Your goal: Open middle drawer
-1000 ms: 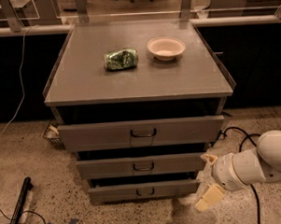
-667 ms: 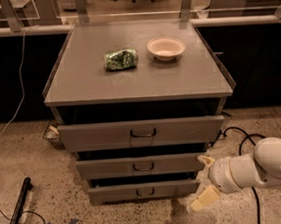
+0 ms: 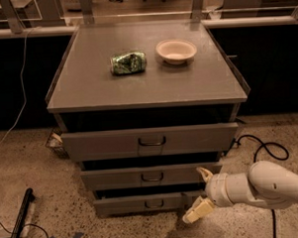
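The grey cabinet has three stacked drawers. The middle drawer [image 3: 151, 176] is a shallow grey front with a small dark bar handle [image 3: 152, 177] at its centre; it stands out a little less than the taller top drawer [image 3: 150, 141] above it. The bottom drawer [image 3: 143, 203] sits lowest. My gripper [image 3: 201, 193] is at the right end of the middle and bottom drawer fronts, right of the handle, with its cream fingers [image 3: 197, 210] spread apart, one up, one down. It holds nothing.
On the cabinet top [image 3: 88, 89] lie a crumpled green bag [image 3: 128, 62] and a white bowl [image 3: 176, 51]. A black cable [image 3: 261, 147] runs over the floor at the right. A black rod [image 3: 19, 221] lies at the lower left.
My gripper and arm have shifted a little to the left and down, closer to the right end of the lower drawer fronts. The drawers have not moved.
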### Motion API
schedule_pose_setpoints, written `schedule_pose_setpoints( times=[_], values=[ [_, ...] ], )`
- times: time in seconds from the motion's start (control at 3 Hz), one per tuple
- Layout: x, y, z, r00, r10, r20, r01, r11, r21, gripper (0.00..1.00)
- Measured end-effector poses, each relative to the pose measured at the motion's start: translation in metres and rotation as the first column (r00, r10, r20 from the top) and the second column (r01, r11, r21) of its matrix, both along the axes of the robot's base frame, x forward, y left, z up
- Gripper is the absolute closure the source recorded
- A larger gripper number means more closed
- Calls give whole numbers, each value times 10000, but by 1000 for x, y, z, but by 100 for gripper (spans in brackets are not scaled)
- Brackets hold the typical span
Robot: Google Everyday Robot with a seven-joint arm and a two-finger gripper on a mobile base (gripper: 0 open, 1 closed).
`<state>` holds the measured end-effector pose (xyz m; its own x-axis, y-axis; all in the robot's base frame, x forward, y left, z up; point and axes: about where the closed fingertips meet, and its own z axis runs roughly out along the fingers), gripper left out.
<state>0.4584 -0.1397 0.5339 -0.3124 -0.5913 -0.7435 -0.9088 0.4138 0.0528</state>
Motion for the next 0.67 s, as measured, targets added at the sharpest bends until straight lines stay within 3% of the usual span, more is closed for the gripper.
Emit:
schedule_pose_setpoints(
  times=[0.33,0.67],
  values=[
    [14,5,-26,9987,-130,497,131,9999,-13,0],
    [32,6,-43,9903,-209,1371,223,9997,-85,0]
  ],
)
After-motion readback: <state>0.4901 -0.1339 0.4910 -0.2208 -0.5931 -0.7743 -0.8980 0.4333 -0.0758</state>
